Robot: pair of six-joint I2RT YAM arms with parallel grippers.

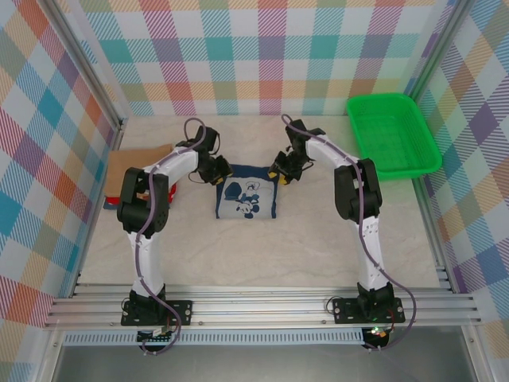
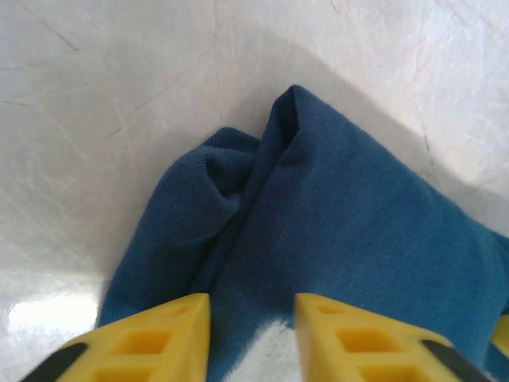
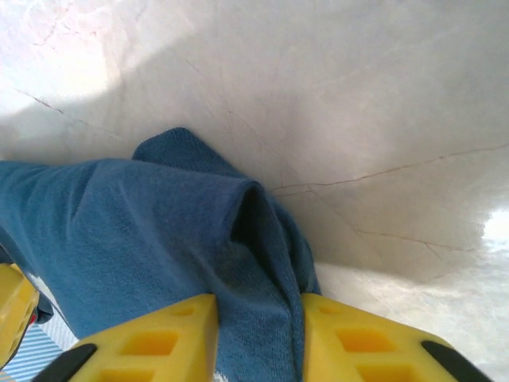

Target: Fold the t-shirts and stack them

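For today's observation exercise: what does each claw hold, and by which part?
Neither holds anything yet: left claw is closing on the navy shirt's far left corner, right claw on its far right corner.

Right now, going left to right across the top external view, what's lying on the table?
stack of folded t-shirts, tan on top → navy t-shirt with the white graphic → green basket
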